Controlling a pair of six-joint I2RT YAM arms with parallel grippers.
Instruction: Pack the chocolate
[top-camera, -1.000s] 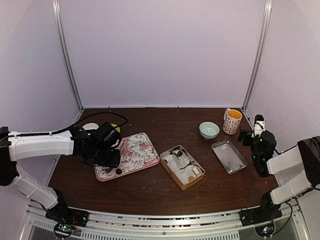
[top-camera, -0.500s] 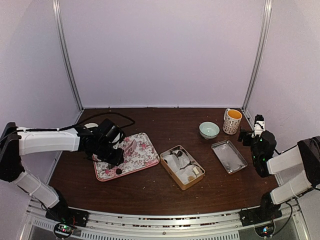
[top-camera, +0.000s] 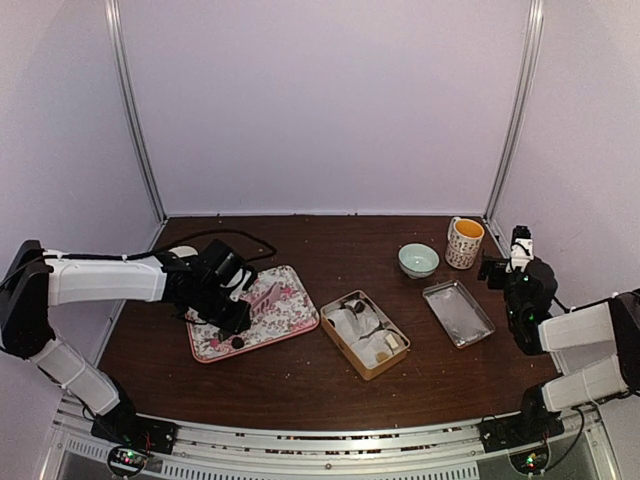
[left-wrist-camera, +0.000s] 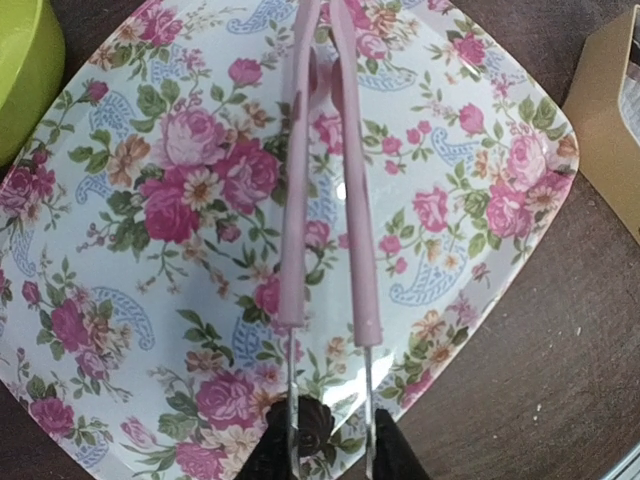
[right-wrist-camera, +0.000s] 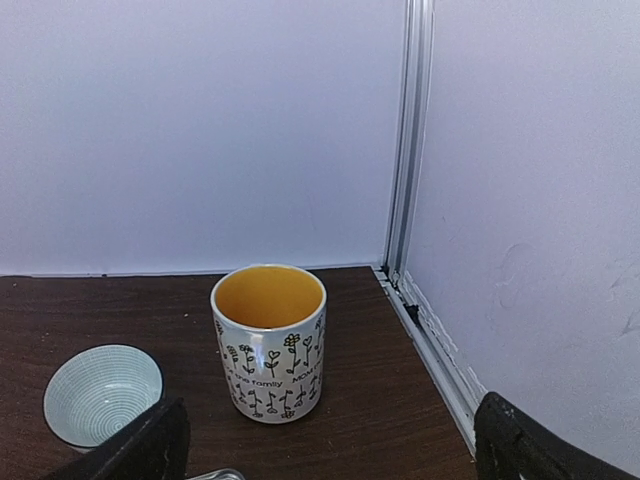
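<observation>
The left hand (left-wrist-camera: 330, 458) is clenched on the tongs (left-wrist-camera: 325, 200), whose bare metal arms are gripped between the two fingers (left-wrist-camera: 265, 462). The pink arms of the tongs are pointed away from the hand and are drawn close together at their far end, over the flowered tray (left-wrist-camera: 150, 200). One dark lump of chocolate (left-wrist-camera: 312, 425) is seen between the metal arms, close to the fingers. In the top view it is shown lying on the tray at its near edge. Whether it is touched by the tongs cannot be told. A green bowl (left-wrist-camera: 20, 70) is cut off at the tray's far left corner in the left wrist view.

A cardboard box (top-camera: 342, 352) is set on the worktop (top-camera: 300, 385) just right of the tray and is lined with white paper. A dark lump is seen at its far end and a paler one at its near right side; more cannot be made out.

Right of the box a shallow metal pan (top-camera: 458, 313) is placed. Beyond it stand a pale bowl (right-wrist-camera: 102, 393) and a mug (right-wrist-camera: 268, 345) with a yellow inside, the mug upright near the back right corner.

The right hand (right-wrist-camera: 330, 455) is held released, its fingers spread wide apart with nothing between them. It is raised at the worktop's right edge, well apart from the tray and box, and is faced toward the mug.
</observation>
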